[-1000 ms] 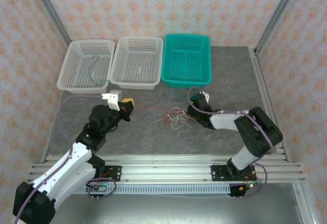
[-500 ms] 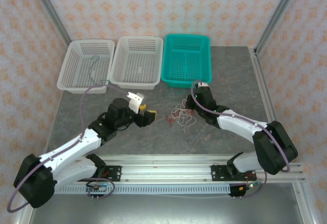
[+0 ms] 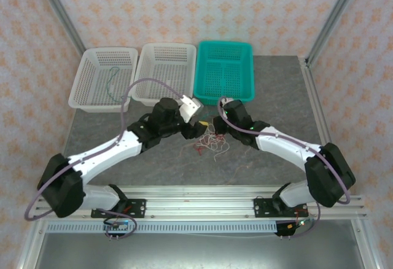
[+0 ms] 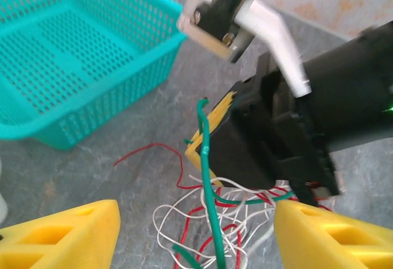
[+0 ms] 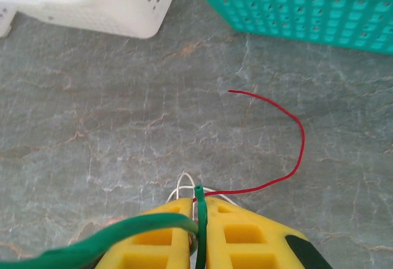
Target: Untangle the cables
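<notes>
The cables [image 3: 207,141] lie as a tangle of thin white, red and green wires on the grey table between the two arms. My right gripper [image 5: 198,210] is shut on the green cable [image 5: 199,198], with white and red strands lying on the table beyond its yellow fingers; it stands at the tangle's upper right edge [image 3: 217,126]. My left gripper [image 4: 196,226] is open, its yellow fingertips [image 4: 73,232] either side of the tangle [image 4: 233,220], directly over it [image 3: 198,123]. The green cable [image 4: 207,177] rises from the tangle to the right gripper's fingers [image 4: 206,143].
Three baskets line the back: a white one [image 3: 83,81] holding a loose green wire [image 3: 110,85], a second white one [image 3: 147,91], and a teal one [image 3: 245,91] just behind both grippers [image 4: 92,97]. One red wire end [image 5: 295,140] curls out over bare table.
My left gripper has opened, let go of the red strand it was pulling on the left, and swung right over the tangle. The right gripper shifted slightly left, still shut.
</notes>
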